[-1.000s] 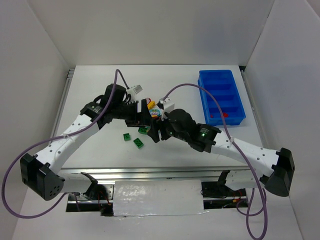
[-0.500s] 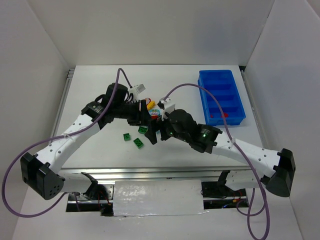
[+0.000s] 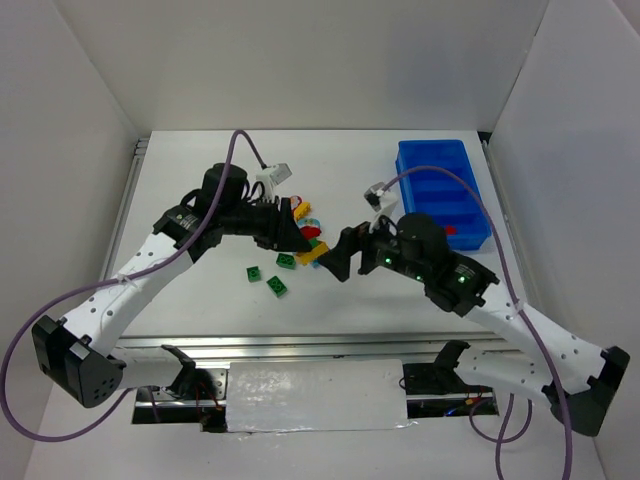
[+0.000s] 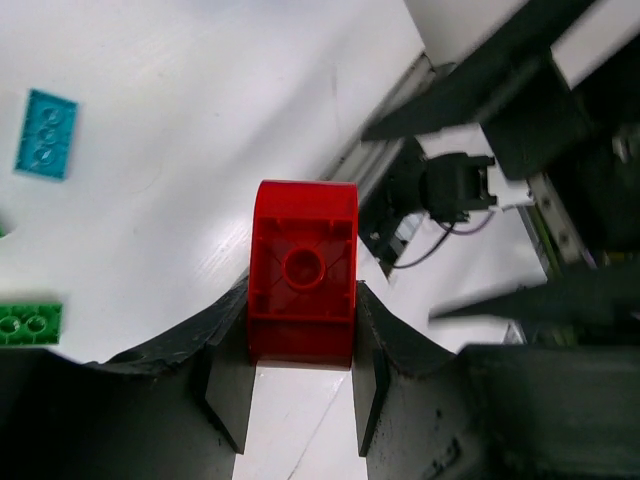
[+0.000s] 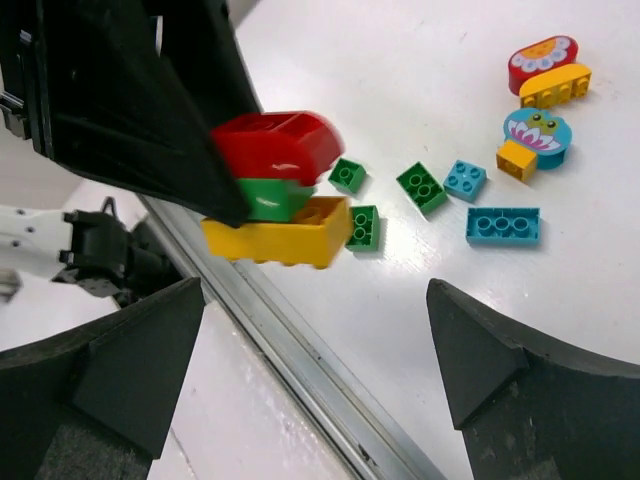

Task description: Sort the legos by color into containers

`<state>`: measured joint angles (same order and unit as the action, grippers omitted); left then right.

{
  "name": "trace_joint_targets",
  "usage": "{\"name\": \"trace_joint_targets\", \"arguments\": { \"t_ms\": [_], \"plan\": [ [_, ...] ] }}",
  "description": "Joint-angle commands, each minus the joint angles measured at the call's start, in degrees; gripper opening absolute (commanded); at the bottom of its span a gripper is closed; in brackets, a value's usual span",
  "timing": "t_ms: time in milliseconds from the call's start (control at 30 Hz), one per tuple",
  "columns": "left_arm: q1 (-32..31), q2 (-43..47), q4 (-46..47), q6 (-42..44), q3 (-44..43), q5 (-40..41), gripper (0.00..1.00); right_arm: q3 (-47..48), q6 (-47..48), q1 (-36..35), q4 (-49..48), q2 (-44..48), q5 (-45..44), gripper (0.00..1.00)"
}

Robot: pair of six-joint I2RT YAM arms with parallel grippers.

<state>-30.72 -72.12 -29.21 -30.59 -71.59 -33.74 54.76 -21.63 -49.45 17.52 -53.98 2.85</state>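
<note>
My left gripper (image 3: 300,234) is shut on a red lego (image 4: 303,268), pinched between both fingers. In the right wrist view that red lego (image 5: 278,142) tops a stack, with a green lego (image 5: 272,200) under it and a yellow lego (image 5: 275,233) at the bottom, all held off the table. My right gripper (image 3: 338,262) stands open just right of the stack, nothing between its fingers (image 5: 150,345). Loose green legos (image 3: 277,286) and teal legos (image 5: 502,225) lie on the table. The blue bin of containers (image 3: 443,160) sits at the far right, a red lego (image 3: 450,230) in its nearest compartment.
A red rounded piece (image 5: 541,56), a yellow one (image 5: 555,85) and a round flower piece (image 5: 537,130) lie beyond the loose bricks. A metal rail (image 5: 300,360) runs along the table's near edge. White walls close in the table on three sides.
The right gripper opened, let go of the stack and drew back to the right. The left gripper shut on the red brick and now holds the stack alone.
</note>
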Motion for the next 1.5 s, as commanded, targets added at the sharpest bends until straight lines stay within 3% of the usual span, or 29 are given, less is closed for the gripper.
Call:
{"name": "trace_joint_targets", "arguments": {
  "t_ms": [0, 167, 300, 400, 733, 1000, 1467],
  "plan": [
    [0.22, 0.93, 3.72, 5.88, -0.39, -8.77, 0.0, -0.62, 0.97, 7.86, 1.02, 4.31, 15.13, 1.0],
    [0.22, 1.01, 6.18, 6.95, 0.23, -15.91, 0.0, 2.36, 2.64, 15.69, 4.63, 2.92, 28.94, 1.0],
    [0.22, 1.1, 6.1, 9.57, -0.65, -21.1, 0.0, 3.94, 2.21, 17.89, 3.41, 0.02, 42.19, 1.0],
    [0.22, 0.49, 3.64, 12.29, -1.53, -23.65, 0.0, 5.7, 0.54, 17.9, 0.78, -1.92, 46.7, 1.0],
    [0.05, 0.92, 4.24, 11.96, -1.01, -26.38, 0.0, 6.32, -2.45, 17.81, -5.21, -5.96, 53.22, 0.94],
    [-0.3, 0.58, 5.84, 11.34, -1.44, -30.59, 0.0, 5.88, -3.25, 17.9, -9.51, -6.93, 52.43, 0.88],
    [-0.92, -2.15, 3.99, 13.27, -4.26, -30.95, 0.0, 7.81, -3.51, 19.57, -13.12, -11.41, 57.0, 0.61]
  ]
}}
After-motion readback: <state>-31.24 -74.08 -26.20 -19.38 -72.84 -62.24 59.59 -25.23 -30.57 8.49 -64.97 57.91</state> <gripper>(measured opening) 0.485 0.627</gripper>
